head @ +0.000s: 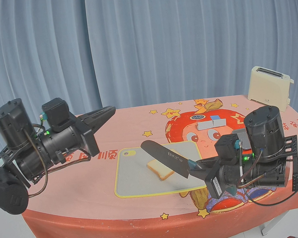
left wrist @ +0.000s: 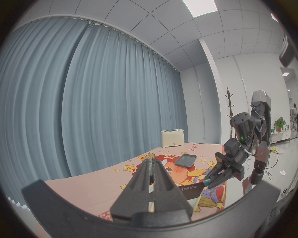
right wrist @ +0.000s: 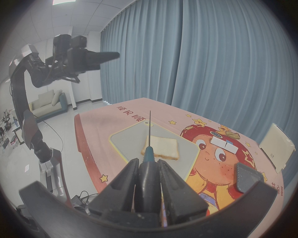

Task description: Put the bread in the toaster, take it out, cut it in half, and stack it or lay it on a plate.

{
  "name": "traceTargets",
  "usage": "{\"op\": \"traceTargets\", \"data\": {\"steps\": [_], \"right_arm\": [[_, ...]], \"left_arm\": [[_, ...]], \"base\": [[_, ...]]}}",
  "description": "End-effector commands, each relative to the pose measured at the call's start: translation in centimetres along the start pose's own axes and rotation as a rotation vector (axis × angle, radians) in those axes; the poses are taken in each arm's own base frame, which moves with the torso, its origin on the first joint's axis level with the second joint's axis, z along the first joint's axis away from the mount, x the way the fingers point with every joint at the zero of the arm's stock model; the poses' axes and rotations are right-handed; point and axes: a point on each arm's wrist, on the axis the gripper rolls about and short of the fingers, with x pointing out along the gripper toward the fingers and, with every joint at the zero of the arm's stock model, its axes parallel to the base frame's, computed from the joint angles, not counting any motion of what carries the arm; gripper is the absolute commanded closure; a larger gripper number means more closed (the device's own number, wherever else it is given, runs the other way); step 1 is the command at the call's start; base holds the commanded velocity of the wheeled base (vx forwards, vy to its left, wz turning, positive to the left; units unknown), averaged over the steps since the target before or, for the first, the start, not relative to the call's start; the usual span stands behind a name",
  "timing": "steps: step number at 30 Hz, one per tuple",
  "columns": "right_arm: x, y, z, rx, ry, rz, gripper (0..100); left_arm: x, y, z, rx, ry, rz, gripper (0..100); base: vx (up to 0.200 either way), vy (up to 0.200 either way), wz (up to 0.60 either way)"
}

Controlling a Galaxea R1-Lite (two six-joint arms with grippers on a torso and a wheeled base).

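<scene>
A slice of bread (head: pixel 159 170) (right wrist: pixel 163 147) lies flat on the grey, yellow-rimmed cutting board (head: pixel 135 183) (right wrist: pixel 127 141). My right gripper (head: pixel 194 165) (right wrist: pixel 148 164) is shut on the handle of a black knife (head: pixel 164 157) (right wrist: pixel 149 130). The blade slants across the bread; I cannot tell whether it touches it. The cream toaster (head: pixel 269 88) (right wrist: pixel 276 147) (left wrist: pixel 172 138) stands at the back right with nothing showing in its slot. A dark grey square plate (left wrist: pixel 185 160) (right wrist: pixel 248 177) lies behind my right arm. My left gripper (head: pixel 109 110) (left wrist: pixel 152 164) is shut and holds nothing, raised above the table's back left.
Small white and blue blocks (head: pixel 211 121) (right wrist: pixel 224 143) sit on the printed pink tablecloth behind the board. The table's front edge (head: pixel 160 217) is close below the board. There is free room on the left part of the table (head: pixel 102 144).
</scene>
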Motion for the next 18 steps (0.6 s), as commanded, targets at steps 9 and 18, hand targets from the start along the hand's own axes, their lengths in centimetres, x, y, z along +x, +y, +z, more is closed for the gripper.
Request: {"op": "traceTargets", "data": {"steps": [9,18], "right_arm": [[1.7,-1.0,0.7,0.016,0.007,-0.058,100],[2.6,-0.9,0.1,0.011,0.039,-0.063,100]], "left_arm": [[6.8,1.0,-4.9,-0.039,0.062,-0.061,100],[8.9,-0.2,-8.2,-0.084,0.068,-0.1,100]], "base": [[0.0,0.0,0.0],[0.0,0.0,0.0]]}}
